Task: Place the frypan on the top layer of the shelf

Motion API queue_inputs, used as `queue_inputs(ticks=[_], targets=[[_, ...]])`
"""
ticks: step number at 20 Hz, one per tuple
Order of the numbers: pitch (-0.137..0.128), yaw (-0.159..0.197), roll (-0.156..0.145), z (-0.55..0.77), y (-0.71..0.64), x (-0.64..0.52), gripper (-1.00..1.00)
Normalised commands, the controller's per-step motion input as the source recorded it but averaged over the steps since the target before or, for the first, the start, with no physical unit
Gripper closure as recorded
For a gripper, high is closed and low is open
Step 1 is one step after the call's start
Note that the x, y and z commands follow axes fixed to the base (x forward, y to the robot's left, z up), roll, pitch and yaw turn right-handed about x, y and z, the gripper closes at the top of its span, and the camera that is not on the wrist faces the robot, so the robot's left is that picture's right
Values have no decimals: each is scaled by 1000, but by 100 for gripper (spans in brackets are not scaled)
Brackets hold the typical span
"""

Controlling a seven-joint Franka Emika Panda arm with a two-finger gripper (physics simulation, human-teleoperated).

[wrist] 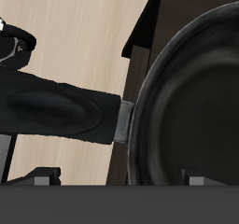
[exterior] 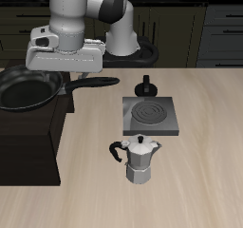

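The glossy black frypan point(exterior: 24, 87) lies on the flat top of the very dark shelf point(exterior: 28, 142). Its long handle point(exterior: 93, 83) sticks out past the shelf's edge over the table. My gripper point(exterior: 69, 68) is just above the handle near the pan's rim. In the wrist view the pan point(wrist: 187, 106) and its handle point(wrist: 56, 111) fill the frame over the shelf top point(wrist: 182, 8). The gripper point(wrist: 119, 179) shows two fingertips point(wrist: 42, 176) far apart, so it is open and holds nothing.
A silver moka pot point(exterior: 142, 161) stands near the table's front. A square grey burner plate point(exterior: 149, 116) lies behind it. A small black knobbed stand point(exterior: 145, 85) is farther back. Dark cabinets run along the back.
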Motion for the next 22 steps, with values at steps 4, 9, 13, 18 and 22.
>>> queue_inputs(ticks=[4, 9, 13, 18, 22], targets=[[52, -10, -14, -407, -87, 110, -100], [50, -26, -18, -381, -115, 57, 100], [22, -19, 5, -237, -97, -35, 100], [2, -50, 2, 31, 41, -114, 100], [-22, 44, -5, 169, 177, -177, 100]])
